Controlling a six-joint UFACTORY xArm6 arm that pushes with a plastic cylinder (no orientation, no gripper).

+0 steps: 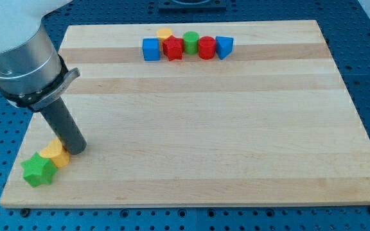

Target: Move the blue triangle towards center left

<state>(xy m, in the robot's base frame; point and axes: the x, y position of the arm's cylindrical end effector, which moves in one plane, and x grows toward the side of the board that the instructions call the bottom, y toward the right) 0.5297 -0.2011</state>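
Observation:
The blue triangle (224,46) sits at the right end of a row of blocks near the view's top edge of the wooden board (204,128). The row, from left, holds a blue cube (151,49), a yellow cylinder (165,34) just behind, a red star-like block (173,49), a green cylinder (191,42) and a red cylinder (206,47). My tip (76,151) rests at the board's bottom left, far from the blue triangle, touching a yellow block (57,154) to its left.
A green star block (38,170) lies against the yellow block at the bottom left corner. The arm's grey body (21,54) hangs over the board's left edge. A blue perforated table surrounds the board.

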